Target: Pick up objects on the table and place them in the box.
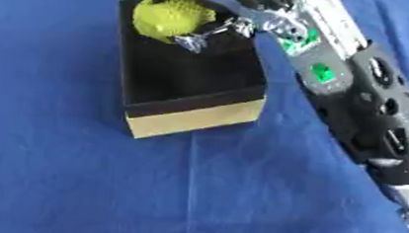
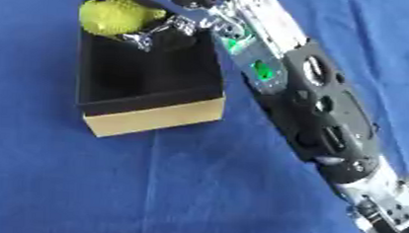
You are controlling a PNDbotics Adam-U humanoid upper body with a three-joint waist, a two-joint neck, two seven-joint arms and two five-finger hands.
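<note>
The right hand [image 1: 214, 21] reaches in from the lower right along a long black and silver forearm and holds a yellow-green bumpy object [image 1: 169, 17], with fingers curled round its sides. The object sits over the far end of the box [image 2: 152, 117], a black-lined container with a tan outer wall facing the camera, standing on the blue cloth [image 1: 84, 182]. The object hangs above the rim and does not yet rest on the box floor. The left hand shows in neither view. Judged stage: at or just before release. Risks noted: the object lies close to the far-left corner of the box, so an early opening of the fingers could let it strike the rim and roll out onto the cloth. A finger near the box's right wall could catch that wall on withdrawal and drag or tip the light-looking box.
</note>
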